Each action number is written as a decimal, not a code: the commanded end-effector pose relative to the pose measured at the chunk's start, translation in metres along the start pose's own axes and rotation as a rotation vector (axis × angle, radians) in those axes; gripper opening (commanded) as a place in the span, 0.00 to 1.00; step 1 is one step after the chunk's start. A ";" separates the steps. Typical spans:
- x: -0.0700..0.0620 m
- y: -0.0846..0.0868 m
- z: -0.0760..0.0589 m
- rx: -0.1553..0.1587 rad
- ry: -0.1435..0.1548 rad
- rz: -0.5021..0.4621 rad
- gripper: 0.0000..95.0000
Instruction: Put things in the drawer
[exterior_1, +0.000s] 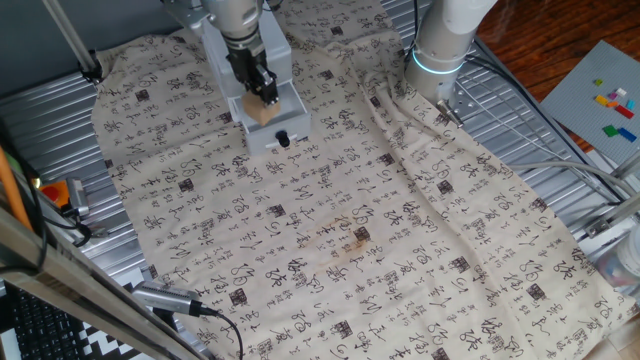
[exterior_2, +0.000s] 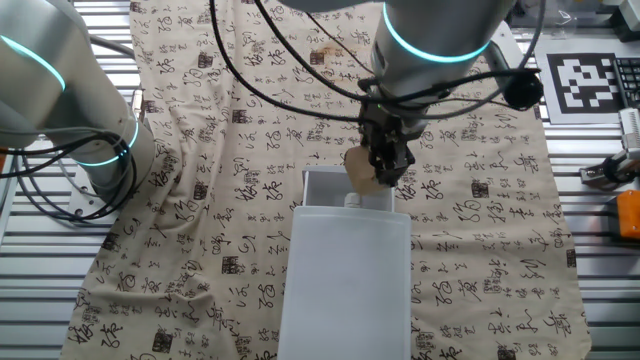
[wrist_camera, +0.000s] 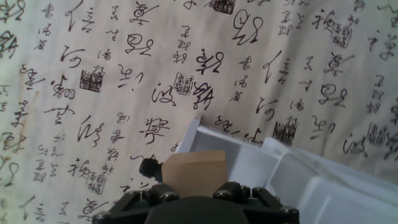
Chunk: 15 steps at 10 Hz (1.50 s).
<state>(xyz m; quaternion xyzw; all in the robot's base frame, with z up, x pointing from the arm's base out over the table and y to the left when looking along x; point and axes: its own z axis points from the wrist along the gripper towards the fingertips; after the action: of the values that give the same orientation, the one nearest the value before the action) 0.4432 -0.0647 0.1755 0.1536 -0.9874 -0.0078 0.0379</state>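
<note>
A cloth (exterior_1: 330, 220) printed with black calligraphy is covering the table, spreading out on every side below the gripper. The arm (exterior_2: 430, 40), with a glowing cyan ring round its wrist, is reaching down over the drawer unit (exterior_2: 345, 270), a white box lying directly beneath and behind the gripper in the other fixed view. The drawer (exterior_1: 285, 125) is standing pulled out from the unit's front, its open tray sitting right under the fingers, and its black knob (exterior_1: 283, 139) is pointing away from the unit, just beyond the gripper. In the hand view the knob (wrist_camera: 149, 167) is showing just left of the fingers, at the tray's front wall (wrist_camera: 189, 138).

The gripper (exterior_1: 262, 97) is hanging over the open tray with its fingers clamped on the block (exterior_1: 262, 112), a tan wooden cube. The block (exterior_2: 362, 172) is sitting between the fingertips, just above the drawer's front part, and it is not touching the tray floor. In the hand view the block (wrist_camera: 196, 173) is filling the space just ahead of the dark fingers.
</note>
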 end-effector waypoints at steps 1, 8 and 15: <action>-0.001 -0.003 0.008 0.007 -0.008 -0.023 0.00; 0.010 -0.011 0.033 0.013 -0.015 -0.094 0.00; 0.019 -0.014 0.040 0.021 -0.031 -0.147 0.00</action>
<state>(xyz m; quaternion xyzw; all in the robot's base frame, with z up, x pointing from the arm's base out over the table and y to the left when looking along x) 0.4260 -0.0837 0.1359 0.2261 -0.9739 -0.0024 0.0199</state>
